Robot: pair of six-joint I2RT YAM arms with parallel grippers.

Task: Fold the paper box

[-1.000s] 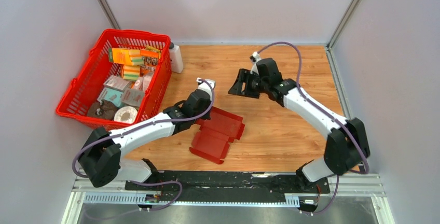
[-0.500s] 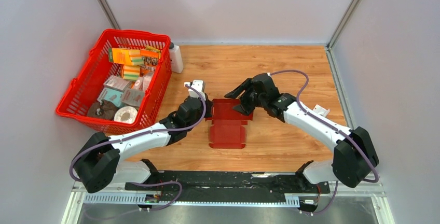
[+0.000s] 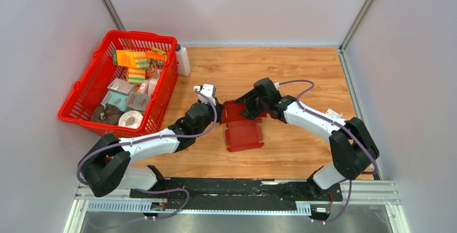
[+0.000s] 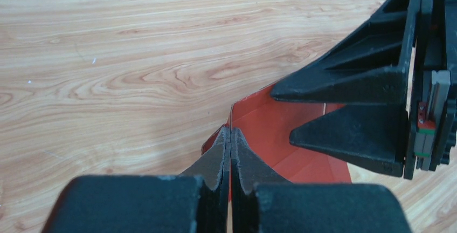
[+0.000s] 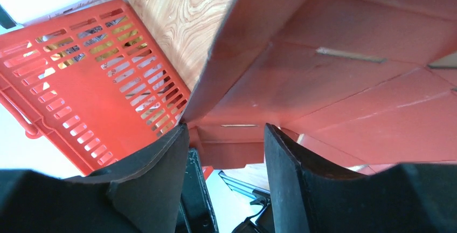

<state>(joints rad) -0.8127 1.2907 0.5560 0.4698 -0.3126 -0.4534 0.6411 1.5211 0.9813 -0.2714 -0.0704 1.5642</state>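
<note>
The paper box is a flat dark red cardboard sheet with tabs, lying mid-table with its far part raised. My left gripper is shut on its left edge. In the left wrist view the shut gripper pinches the thin edge of the sheet. My right gripper is open over the sheet's far part. Its black fingers show in the left wrist view. In the right wrist view the open gripper sits at the sheet; whether a finger touches it I cannot tell.
A red plastic mesh basket with several printed packages stands at the left and also shows in the right wrist view. A white bottle stands beside its far corner. Grey walls close the table's back and sides.
My left gripper has shifted the sheet a little and turned it. My right gripper has come down from the back onto the sheet's far part.
</note>
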